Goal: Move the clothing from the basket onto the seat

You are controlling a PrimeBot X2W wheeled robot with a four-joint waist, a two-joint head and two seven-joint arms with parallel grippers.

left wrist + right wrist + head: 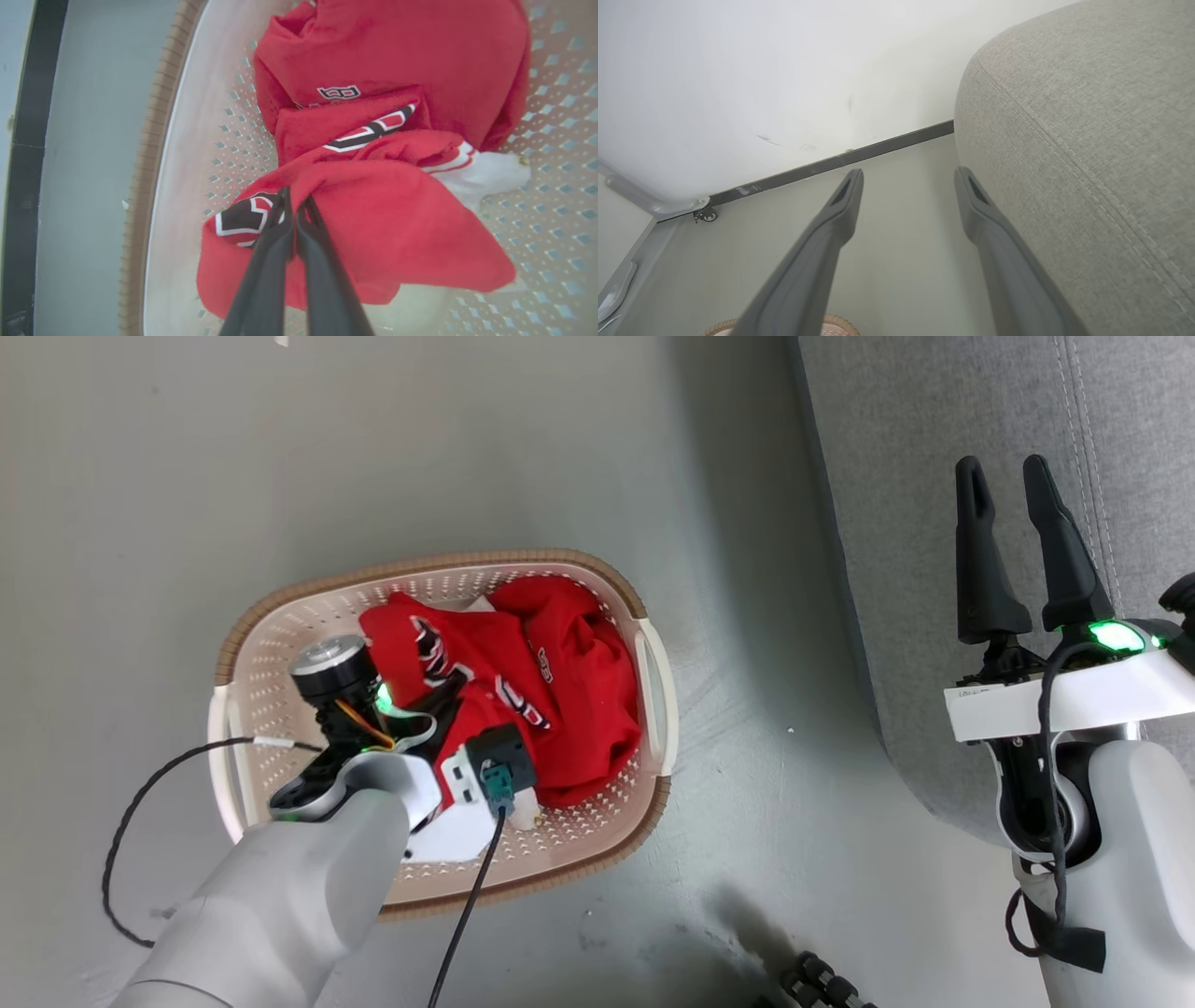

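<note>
The clothing (569, 700) is bright red fabric with black-and-white lettering, bunched inside the cream perforated basket (448, 563) on the floor. My left gripper (448, 695) reaches down into the basket. In the left wrist view the left gripper (294, 203) is shut on a raised fold of the clothing (392, 224), and the basket wall (187, 140) curves to the left. My right gripper (1005, 471) stands open and holds nothing, above the edge of the light grey seat (896, 523). In the right wrist view the right gripper (909, 175) hangs beside the seat (1087, 140).
The basket stands on grey floor left of the seat, with a floor gap between them. A black cable (121, 840) loops from my left arm by the basket. A white wall with a dark baseboard (831, 163) and a small caster (706, 215) lie ahead of the right gripper.
</note>
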